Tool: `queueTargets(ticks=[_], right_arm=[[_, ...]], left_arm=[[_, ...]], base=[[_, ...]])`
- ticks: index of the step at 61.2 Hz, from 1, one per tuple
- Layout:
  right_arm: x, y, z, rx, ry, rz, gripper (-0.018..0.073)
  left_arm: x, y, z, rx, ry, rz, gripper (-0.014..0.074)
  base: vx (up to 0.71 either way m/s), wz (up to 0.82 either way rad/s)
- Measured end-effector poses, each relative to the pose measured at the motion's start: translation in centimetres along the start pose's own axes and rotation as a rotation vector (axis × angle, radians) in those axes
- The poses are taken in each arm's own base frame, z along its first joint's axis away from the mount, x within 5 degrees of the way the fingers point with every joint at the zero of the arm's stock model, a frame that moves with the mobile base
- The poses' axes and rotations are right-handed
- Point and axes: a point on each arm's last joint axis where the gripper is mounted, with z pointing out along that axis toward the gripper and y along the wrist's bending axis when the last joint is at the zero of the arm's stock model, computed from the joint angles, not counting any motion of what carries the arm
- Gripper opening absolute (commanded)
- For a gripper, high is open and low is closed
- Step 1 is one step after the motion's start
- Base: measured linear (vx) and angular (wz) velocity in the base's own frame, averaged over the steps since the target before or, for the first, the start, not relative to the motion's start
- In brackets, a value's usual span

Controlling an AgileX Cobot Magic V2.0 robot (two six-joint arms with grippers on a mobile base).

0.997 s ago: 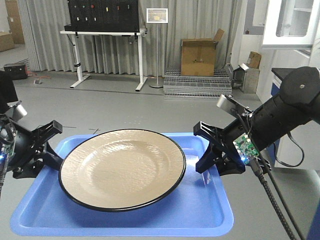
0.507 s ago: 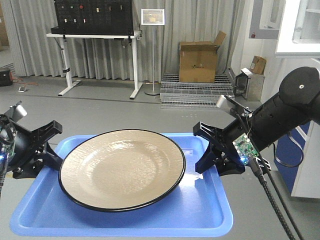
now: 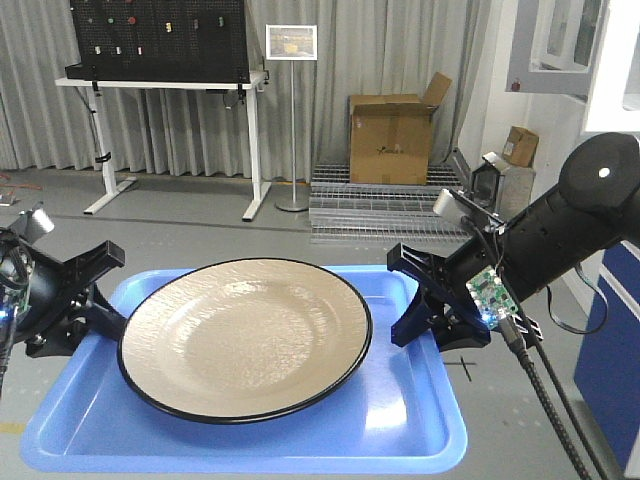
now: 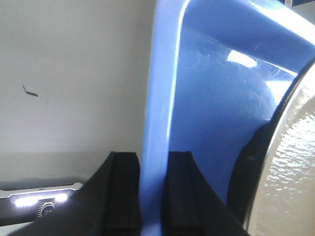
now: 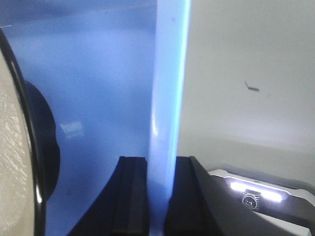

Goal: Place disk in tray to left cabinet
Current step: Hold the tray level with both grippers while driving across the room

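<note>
**Front view.**
- Disk [image 3: 245,335]: large, round, shallow, tan glossy face w/ thin black rim. Lies flat inside tray [image 3: 405,425], about two-thirds as wide as the tray, roughly centred side to side.
- Tray: blue plastic, rectangular, rounded corners, raised lip. It is carried level between both arms, w/ grey floor [image 3: 200,225] behind.
- Left gripper [image 3: 103,290]: black fingers reach in from the left edge and straddle the tray's left lip.
- Right gripper [image 3: 405,295]: same at the right lip. The arm behind it is a black cylinder angled down-left from the upper right, w/ a green circuit board and cable showing.
- Only this view gives the room: black pegboard on a white-legged desk [image 3: 165,80], sign stand [image 3: 291,45], cardboard box [image 3: 393,125], metal grating [image 3: 370,205], grey curtain [image 3: 380,45].

**Left wrist view.**
- Close-up not available from the front: tray lip [image 4: 160,98] runs up the frame, passing between the two black fingers [image 4: 123,191] of the left gripper [image 4: 152,196].
- Fingers are clamped on the lip, one on the outer side, one on the inner.
- Disk [image 4: 290,162] edge shows at right, inside the tray. Floor [image 4: 74,73] at left.

**Right wrist view.**
- Mirror of the above: tray lip [image 5: 170,73] sits vertical between the fingers [image 5: 133,196] of the right gripper [image 5: 157,196], which are pressed against both sides of it.
- Disk [image 5: 12,147] w/ black rim at the left edge. Floor [image 5: 246,59] at right, w/ a small dark mark.
</note>
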Motion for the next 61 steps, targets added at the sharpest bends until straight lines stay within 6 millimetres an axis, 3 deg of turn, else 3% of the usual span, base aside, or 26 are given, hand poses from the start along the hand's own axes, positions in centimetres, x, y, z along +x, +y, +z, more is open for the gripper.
queueTargets(ticks=[61], right_arm=[[0.01,0.03,0.02,0.000,0.001,-0.001,-0.0004]], left_arm=[[0.00,0.01,0.00,-0.001,0.000,0.000,-0.0001]], base=[[0.62,-0.03]])
